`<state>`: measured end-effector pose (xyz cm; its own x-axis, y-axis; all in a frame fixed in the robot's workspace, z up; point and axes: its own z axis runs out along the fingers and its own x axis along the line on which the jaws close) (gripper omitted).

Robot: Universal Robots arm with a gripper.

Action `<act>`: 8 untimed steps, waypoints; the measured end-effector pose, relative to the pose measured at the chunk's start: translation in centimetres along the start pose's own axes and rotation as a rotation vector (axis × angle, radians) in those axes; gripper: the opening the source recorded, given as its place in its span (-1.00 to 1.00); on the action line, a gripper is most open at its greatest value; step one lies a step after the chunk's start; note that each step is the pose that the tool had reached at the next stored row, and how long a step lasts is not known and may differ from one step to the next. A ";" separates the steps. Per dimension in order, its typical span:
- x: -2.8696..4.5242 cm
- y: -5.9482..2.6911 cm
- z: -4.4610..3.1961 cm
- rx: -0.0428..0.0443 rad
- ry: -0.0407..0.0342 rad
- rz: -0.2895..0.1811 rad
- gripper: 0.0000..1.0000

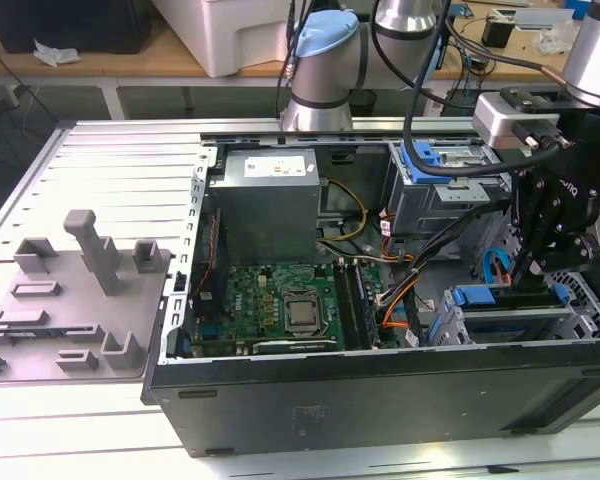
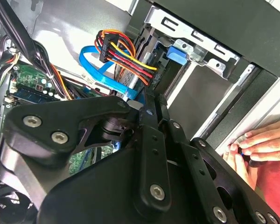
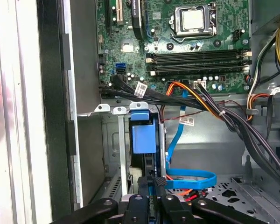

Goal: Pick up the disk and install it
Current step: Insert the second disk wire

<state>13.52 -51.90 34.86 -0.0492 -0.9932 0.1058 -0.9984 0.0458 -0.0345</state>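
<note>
The disk point(image 3: 143, 135) stands on edge inside the metal drive cage point(image 3: 109, 108), its blue rail frame facing the first wrist view and its dark body running back to my fingers. My gripper point(image 3: 153, 184) is shut on the disk's thin rear edge. In the exterior view the gripper point(image 1: 533, 272) hangs over the lower cage point(image 1: 500, 325) at the case's right end, with the disk point(image 1: 510, 300) seated in it. In the second wrist view the gripper point(image 2: 148, 100) points toward the cage point(image 2: 196, 35) and a blue tab.
Blue data cable point(image 3: 191, 177) and a bundle of power leads point(image 2: 126, 53) crowd the cage. The motherboard point(image 1: 280, 305), grey power-supply box point(image 1: 265, 200) and an upper cage with a blue bracket point(image 1: 430, 160) fill the case. A person's hands are outside the case, beyond its edge.
</note>
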 end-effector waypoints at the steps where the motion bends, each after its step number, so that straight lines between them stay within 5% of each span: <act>1: 0.00 0.00 0.00 0.0011 -0.0006 0.000 -0.68; 8: 0.00 0.00 0.00 0.0045 -0.0029 -0.002 -0.68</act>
<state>13.52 -51.90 34.86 -0.0474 -0.9936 0.1029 -0.9983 0.0436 -0.0389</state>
